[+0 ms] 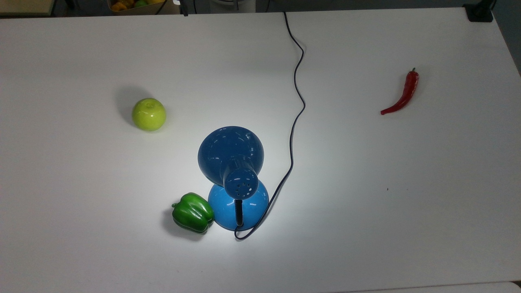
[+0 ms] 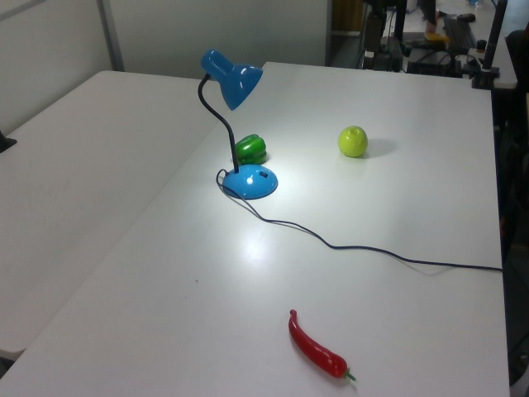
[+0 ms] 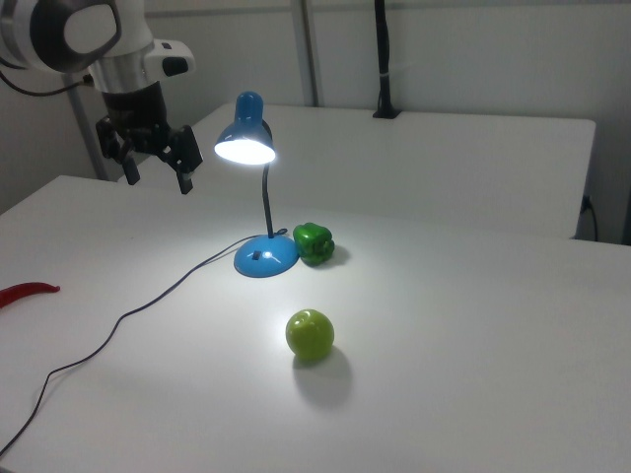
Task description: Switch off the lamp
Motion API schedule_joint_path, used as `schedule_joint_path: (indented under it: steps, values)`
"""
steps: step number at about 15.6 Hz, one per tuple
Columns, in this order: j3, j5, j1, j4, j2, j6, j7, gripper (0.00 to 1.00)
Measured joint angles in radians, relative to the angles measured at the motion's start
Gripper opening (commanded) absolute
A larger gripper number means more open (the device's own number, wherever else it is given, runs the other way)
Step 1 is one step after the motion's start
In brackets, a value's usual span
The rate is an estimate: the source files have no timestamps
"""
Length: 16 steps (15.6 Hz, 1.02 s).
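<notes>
The glossy blue lamp [image 3: 252,148] glows, its dome shade tilted downward; the gripper [image 3: 158,169] hangs nearby, fingers spread, holding nothing.

1. The lamp [image 1: 230,156] is glossy blue, with a round dome shade and a small cap pierced by vent holes.
2. It stands upright on a round blue base [image 2: 251,181], a thin dark curved neck carrying the shade above it.
3. In the right view the shade's mouth glows white and lights the tabletop beneath: the lamp [image 3: 246,133] is on.
4. A small dark mark on the base, possibly a switch, is too small to tell.
5. In the top view the shade sits at 12 o'clock from the base, and the thin dark cord [image 1: 298,101] loops out at 6 o'clock, then runs toward 12 o'clock.
</notes>
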Motion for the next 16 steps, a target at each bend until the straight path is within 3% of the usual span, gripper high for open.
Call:
schedule_joint_path:
  steps: [9, 11, 13, 16]
  values:
    - [0.005, 0.000, 0.000, 0.000, 0.001, 0.000, -0.001, 1.00]
    - [0.005, 0.000, 0.000, 0.000, 0.001, 0.000, -0.002, 0.93]
    - [0.005, 0.000, 0.000, 0.000, 0.001, 0.000, -0.005, 0.80]
    - [0.005, 0.000, -0.002, 0.000, 0.001, 0.000, -0.033, 0.45]
